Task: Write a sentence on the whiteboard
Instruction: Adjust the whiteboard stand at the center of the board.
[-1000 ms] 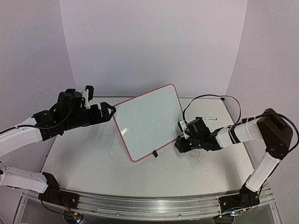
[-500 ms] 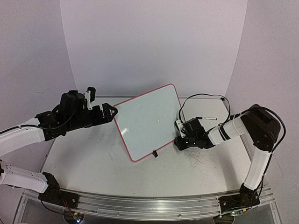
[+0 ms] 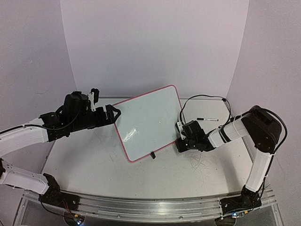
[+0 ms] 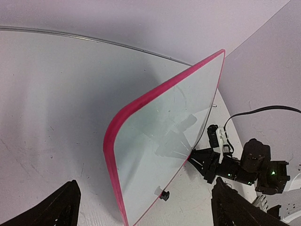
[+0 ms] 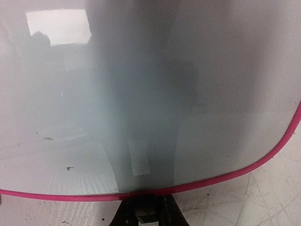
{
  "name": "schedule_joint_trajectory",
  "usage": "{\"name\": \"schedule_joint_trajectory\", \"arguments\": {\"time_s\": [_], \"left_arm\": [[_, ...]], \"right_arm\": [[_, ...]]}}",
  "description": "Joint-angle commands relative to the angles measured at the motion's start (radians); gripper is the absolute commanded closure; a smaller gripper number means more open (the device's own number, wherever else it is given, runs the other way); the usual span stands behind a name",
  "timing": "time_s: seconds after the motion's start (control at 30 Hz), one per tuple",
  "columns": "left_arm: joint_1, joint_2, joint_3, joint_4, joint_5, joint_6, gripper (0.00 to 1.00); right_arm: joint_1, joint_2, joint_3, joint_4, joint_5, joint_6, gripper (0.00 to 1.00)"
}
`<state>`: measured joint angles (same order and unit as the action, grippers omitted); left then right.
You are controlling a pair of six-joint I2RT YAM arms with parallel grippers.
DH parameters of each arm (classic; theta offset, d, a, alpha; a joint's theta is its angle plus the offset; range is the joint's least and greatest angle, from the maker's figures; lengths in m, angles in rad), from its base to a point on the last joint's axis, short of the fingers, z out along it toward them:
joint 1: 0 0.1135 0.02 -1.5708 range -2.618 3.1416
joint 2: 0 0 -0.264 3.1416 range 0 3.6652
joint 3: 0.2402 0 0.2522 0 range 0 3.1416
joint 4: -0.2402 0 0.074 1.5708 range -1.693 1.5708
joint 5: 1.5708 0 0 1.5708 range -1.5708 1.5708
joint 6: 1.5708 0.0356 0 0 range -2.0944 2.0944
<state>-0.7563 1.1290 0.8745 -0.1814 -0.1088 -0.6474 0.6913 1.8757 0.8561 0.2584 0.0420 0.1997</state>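
Observation:
The whiteboard [image 3: 148, 125] stands tilted mid-table, glossy white with a thin pink frame. Its face is bare in all three views [image 4: 164, 136] [image 5: 141, 94]; the sentence is out of view. My right gripper [image 3: 179, 137] is at the board's right edge. In the right wrist view it [image 5: 145, 209] is shut on the pink frame. My left gripper [image 3: 112, 114] hovers at the board's upper left edge, open and apart from it. In the left wrist view its fingers [image 4: 60, 208] straddle the board's near corner with nothing between them.
A black marker [image 3: 207, 119] lies on the table behind the right arm. A black cable [image 3: 207, 98] loops over that arm. One black foot [image 3: 152, 155] of the board's stand pokes out at its lower edge. Faint scribbles mark the tabletop [image 3: 94, 160].
My right gripper is still at the board's right edge and closed on the frame. The board has shifted slightly left and tilted. My left gripper has edged closer to the board.

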Motion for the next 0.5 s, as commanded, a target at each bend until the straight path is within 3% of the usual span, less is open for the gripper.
{"name": "schedule_joint_trajectory", "arguments": {"time_s": [0.0,0.27,0.47], "left_arm": [[0.000,-0.018,0.038,0.034,-0.052,0.042,0.02],[0.000,-0.057,0.035,0.002,-0.175,0.044,0.02],[0.000,-0.042,0.041,0.003,-0.158,0.046,0.02]], "right_arm": [[0.092,-0.024,-0.019,-0.040,0.042,0.154,1.00],[0.182,-0.047,-0.096,-0.075,0.140,0.370,1.00],[0.184,-0.090,-0.146,-0.081,0.214,0.333,1.00]]}}
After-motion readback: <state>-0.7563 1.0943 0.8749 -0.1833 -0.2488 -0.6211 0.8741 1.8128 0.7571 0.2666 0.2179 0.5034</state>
